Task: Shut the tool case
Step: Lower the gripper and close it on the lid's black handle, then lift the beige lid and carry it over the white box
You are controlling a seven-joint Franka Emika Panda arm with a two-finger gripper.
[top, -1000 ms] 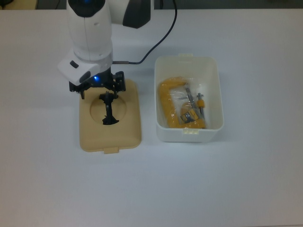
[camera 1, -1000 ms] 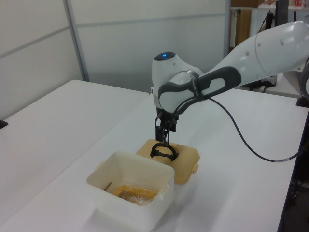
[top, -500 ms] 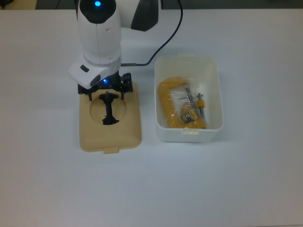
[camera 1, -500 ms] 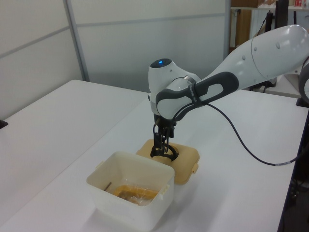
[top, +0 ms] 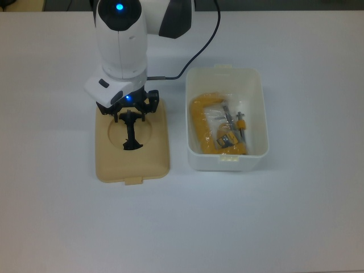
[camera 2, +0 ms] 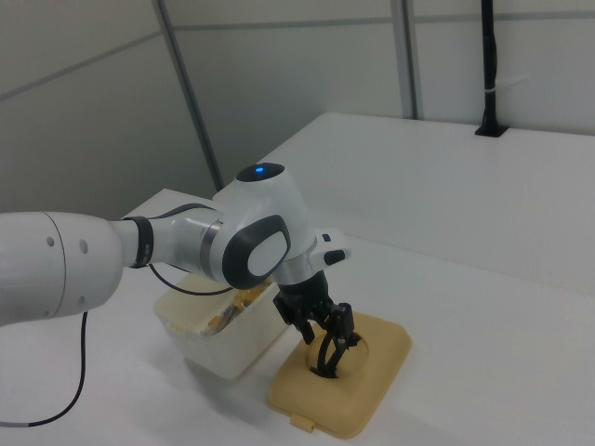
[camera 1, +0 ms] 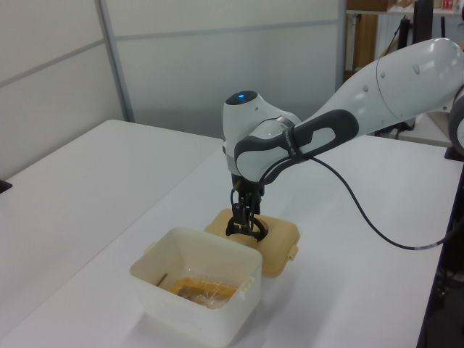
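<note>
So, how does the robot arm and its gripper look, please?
The glossy white rounded arm has dark grey joint panels. A blue light glows on its wrist. A thin black cable hangs beside it. The small black two-finger gripper sits under a white flange.

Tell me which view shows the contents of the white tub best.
The top view: it looks straight down into the white tub, showing the yellow clamp and bagged small parts. The left view shows only a yellow patch, clear plastic and a dark rod behind the near wall. In the right view the arm hides part of the tub.
</note>
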